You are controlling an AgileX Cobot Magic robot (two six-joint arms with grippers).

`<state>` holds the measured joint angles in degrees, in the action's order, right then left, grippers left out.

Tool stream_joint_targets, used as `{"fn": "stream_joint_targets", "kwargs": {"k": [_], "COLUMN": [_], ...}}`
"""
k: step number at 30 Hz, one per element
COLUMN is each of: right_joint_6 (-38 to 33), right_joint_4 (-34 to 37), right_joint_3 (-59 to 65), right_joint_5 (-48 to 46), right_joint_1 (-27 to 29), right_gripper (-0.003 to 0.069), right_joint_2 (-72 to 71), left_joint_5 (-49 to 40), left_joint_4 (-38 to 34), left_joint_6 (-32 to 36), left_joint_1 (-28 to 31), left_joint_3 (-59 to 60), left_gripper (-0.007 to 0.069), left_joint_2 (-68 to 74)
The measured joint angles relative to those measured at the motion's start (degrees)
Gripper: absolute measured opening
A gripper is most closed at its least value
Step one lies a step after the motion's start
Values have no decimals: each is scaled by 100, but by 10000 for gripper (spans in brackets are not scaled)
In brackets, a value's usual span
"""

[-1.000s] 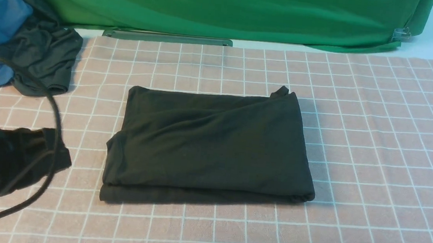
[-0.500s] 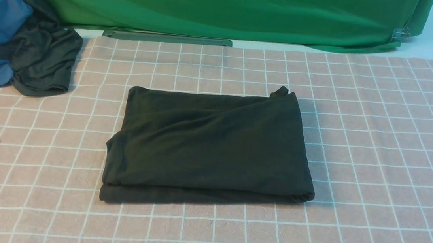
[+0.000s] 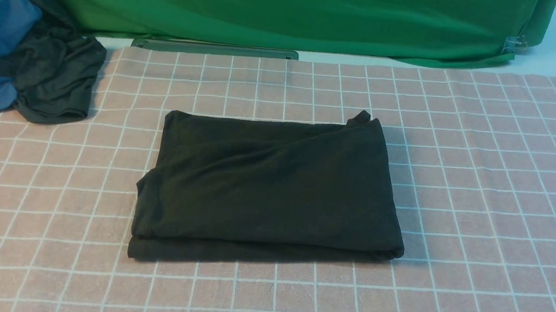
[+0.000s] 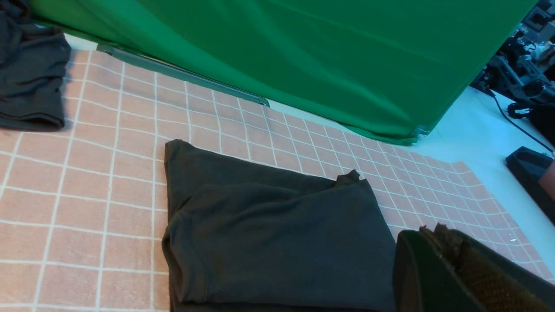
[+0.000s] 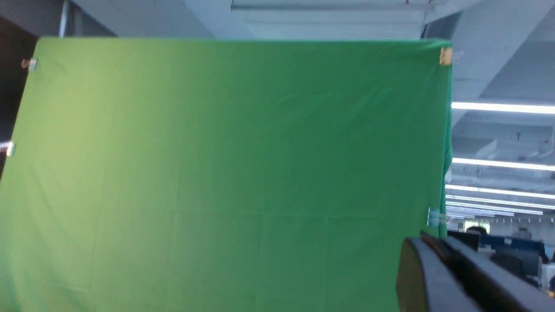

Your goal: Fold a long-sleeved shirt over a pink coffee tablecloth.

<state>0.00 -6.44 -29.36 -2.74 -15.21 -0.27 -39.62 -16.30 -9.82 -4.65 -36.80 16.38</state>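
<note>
With nothing between them, both fingers closed

Bright even overhead light, soft shadow beside the shirt, right wrist view slightly blurred

No text, label or number can be read — not on any surface.
</note>
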Motion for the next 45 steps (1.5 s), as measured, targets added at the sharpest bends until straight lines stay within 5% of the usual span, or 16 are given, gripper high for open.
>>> {"fn": "stream_joint_targets", "kwargs": {"k": [22, 35, 45], "right_joint_6": [0, 0, 0], "right_joint_4": [0, 0, 0], "right_joint_3": [59, 59, 59], "right_joint_5": [-578, -578, -580], "right_joint_1": [0, 0, 0], "right_gripper": [90, 98, 124], "right_joint_2": [0, 0, -1], "left_joint_5": [168, 3189, 2604], "left_joint_4": [441, 1038, 1185], "left_joint_6": [165, 210, 232], "left_joint_1": [0, 664, 566], "left_joint_3": [60, 3236, 3724], "left_gripper": [13, 13, 13], "left_joint_2": [-24, -1595, -1641]}}
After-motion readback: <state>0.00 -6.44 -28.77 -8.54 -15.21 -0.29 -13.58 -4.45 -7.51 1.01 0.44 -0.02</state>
